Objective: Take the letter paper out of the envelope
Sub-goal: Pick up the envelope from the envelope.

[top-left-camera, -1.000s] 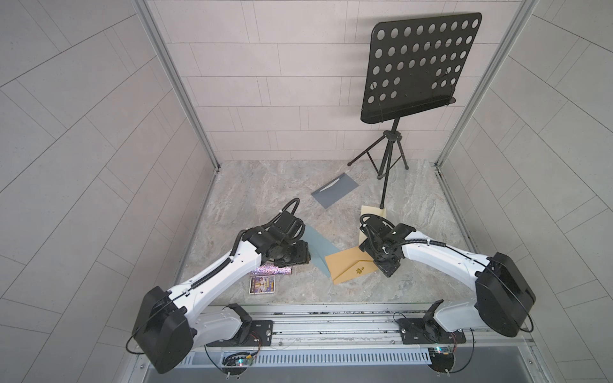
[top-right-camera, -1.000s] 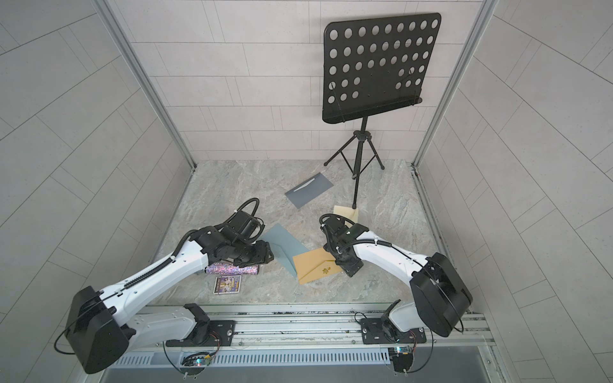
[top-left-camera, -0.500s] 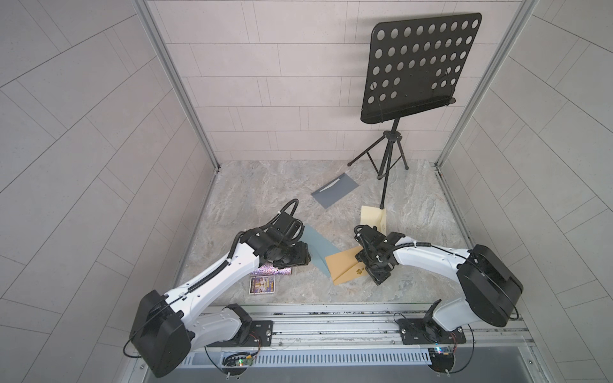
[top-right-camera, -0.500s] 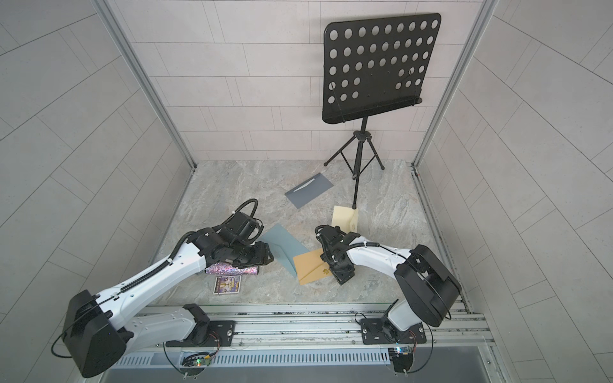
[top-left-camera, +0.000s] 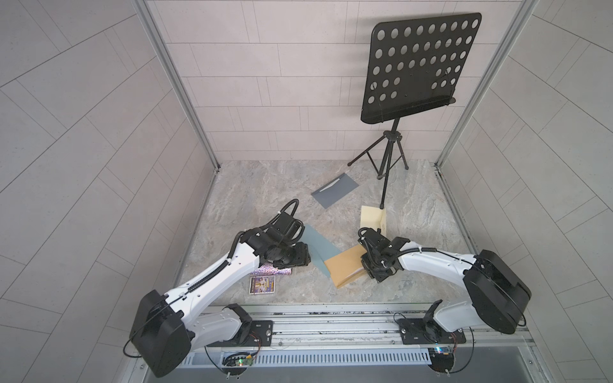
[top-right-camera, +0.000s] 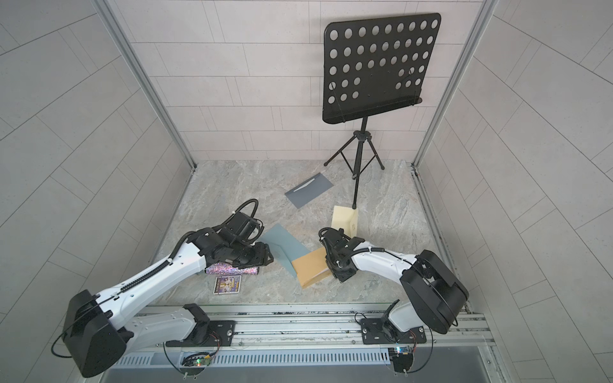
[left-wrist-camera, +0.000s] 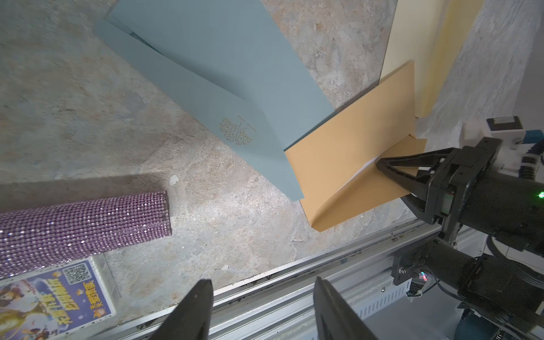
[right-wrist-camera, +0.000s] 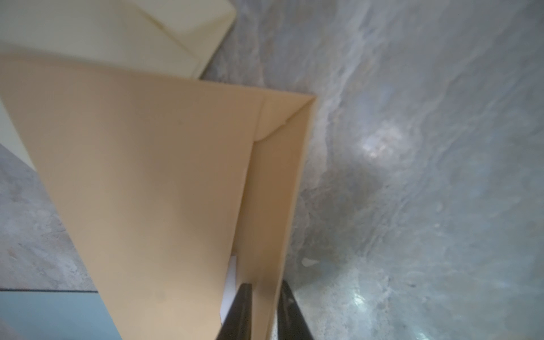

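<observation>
1. Where both top views look down on the marble table (top-left-camera: pixel 252 185), the tan envelope (top-left-camera: pixel 345 270) lies near the front edge, one side against a teal envelope (top-left-camera: pixel 318 247). The right gripper (top-left-camera: pixel 373 270) is down at the tan envelope's right edge. From up here I cannot tell how its fingers stand. The left gripper (top-right-camera: pixel 267 257) hovers at the teal envelope's left end, just beside a purple glitter roll (top-left-camera: pixel 277 272) and a printed card (top-left-camera: pixel 262 285). Further back lie a cream envelope (top-left-camera: pixel 373 217) and a grey envelope (top-left-camera: pixel 335 190), with a black music stand (top-left-camera: pixel 418 66) behind them.
2. In the left wrist view, the left gripper (left-wrist-camera: pixel 265 309) has its two fingers (left-wrist-camera: pixel 200 312) spread apart with nothing between them, over the front rail (left-wrist-camera: pixel 294 273). Opposite it, the right gripper (left-wrist-camera: pixel 388 179) has one finger above and one below the tan envelope's (left-wrist-camera: pixel 338 164) open side, clamped on a tan layer. A white sliver of the letter paper (left-wrist-camera: pixel 366 168) shows in the mouth, inside the envelope.
3. In the right wrist view, the right gripper (right-wrist-camera: pixel 265 284) has its fingers (right-wrist-camera: pixel 240 312) drawn close, pinching the tan envelope's (right-wrist-camera: pixel 147 176) edge layer. The letter paper (right-wrist-camera: pixel 231 273) is a white strip just beside one finger, tucked under the upper tan panel.
</observation>
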Robot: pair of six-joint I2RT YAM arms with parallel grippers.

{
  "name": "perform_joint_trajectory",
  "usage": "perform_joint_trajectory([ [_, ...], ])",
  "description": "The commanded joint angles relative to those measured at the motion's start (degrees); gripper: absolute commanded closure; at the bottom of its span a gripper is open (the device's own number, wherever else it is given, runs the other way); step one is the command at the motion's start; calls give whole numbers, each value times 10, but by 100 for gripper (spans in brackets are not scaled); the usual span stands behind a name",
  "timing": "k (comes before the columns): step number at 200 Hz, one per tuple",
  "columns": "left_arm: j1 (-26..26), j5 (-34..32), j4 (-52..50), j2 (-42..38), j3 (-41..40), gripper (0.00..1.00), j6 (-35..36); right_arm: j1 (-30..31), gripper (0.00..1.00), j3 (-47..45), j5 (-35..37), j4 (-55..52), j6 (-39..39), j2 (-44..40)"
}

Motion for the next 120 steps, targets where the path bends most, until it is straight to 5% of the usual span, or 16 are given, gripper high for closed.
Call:
perform_joint_trajectory([
  [1, -2, 2, -14, -2, 1, 38, 10, 1, 90, -10, 19, -15, 51, -11],
  [19, -2, 2, -14, -5, 0, 39, 8, 1, 100, -8, 22, -25, 52, -24],
  [62, -2, 7, -9, -9, 14, 40, -9, 1, 100, 31, 63, -94, 11, -81],
  [120, -2, 23, 1, 15, 87, 47, -35, -4, 100, 122, 117, -149, -149, -147],
])
